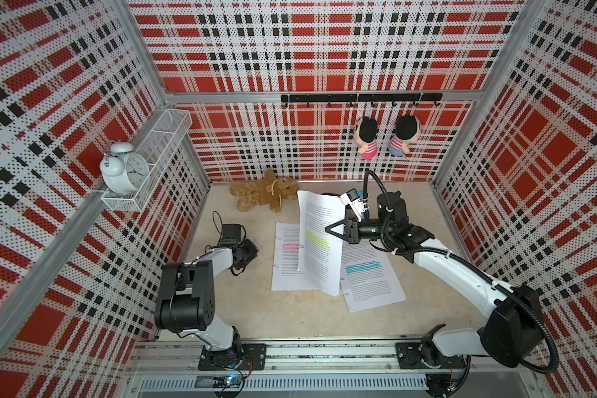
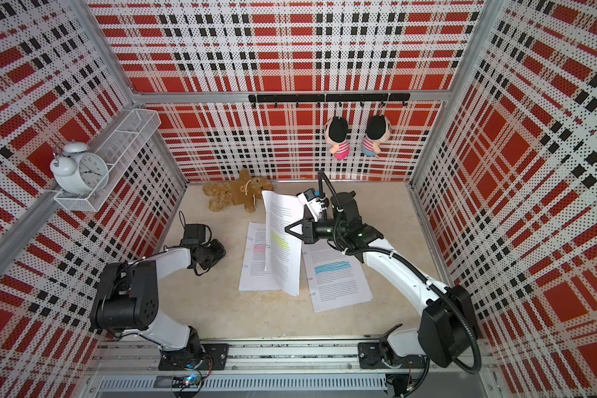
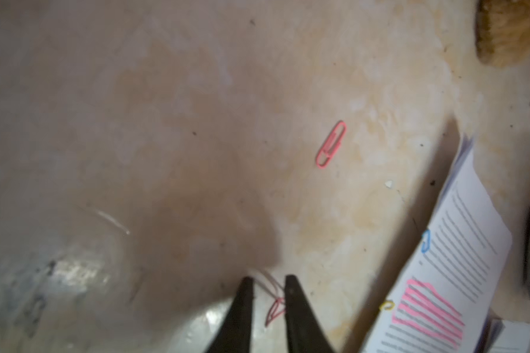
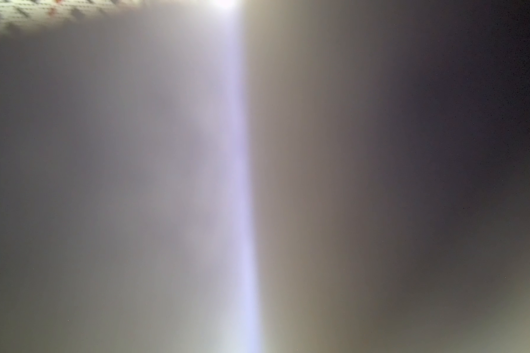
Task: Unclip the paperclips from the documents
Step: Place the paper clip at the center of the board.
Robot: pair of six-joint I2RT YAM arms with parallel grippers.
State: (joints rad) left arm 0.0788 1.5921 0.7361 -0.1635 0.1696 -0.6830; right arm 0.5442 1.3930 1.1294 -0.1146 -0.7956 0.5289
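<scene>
A mottled beige tabletop point(image 1: 252, 317) sits inside plaid perforated walls point(image 1: 324, 51). On the wall at 9 o'clock a wire shelf point(image 1: 159, 148) holds a white alarm clock point(image 1: 126, 172) in its near end. At 12 o'clock two plush dolls point(image 1: 366, 138) hang from a hook rail point(image 1: 324, 98), and a teddy bear point(image 1: 266, 191) lies at 11.

The pink-banded document point(image 1: 285, 268) lies flat at centre and the blue-banded document point(image 1: 369, 279) at 3 o'clock. The yellow-banded document point(image 1: 319, 248) stands tilted between them, its edge pinched in the closed right gripper point(image 1: 327, 229).

At 9 o'clock the left gripper point(image 3: 268, 278) points at the tabletop, jaws narrowly apart, with a reddish paperclip point(image 3: 274, 308) in the gap; whether they touch it cannot be told. A pink paperclip point(image 3: 331, 143) lies loose nearby. A blue paperclip point(image 3: 426, 241) and a yellow paperclip point(image 3: 386, 305) sit on the pink-banded document's edge.

Bare tabletop runs along 6 o'clock to the base rail point(image 1: 324, 355).
</scene>
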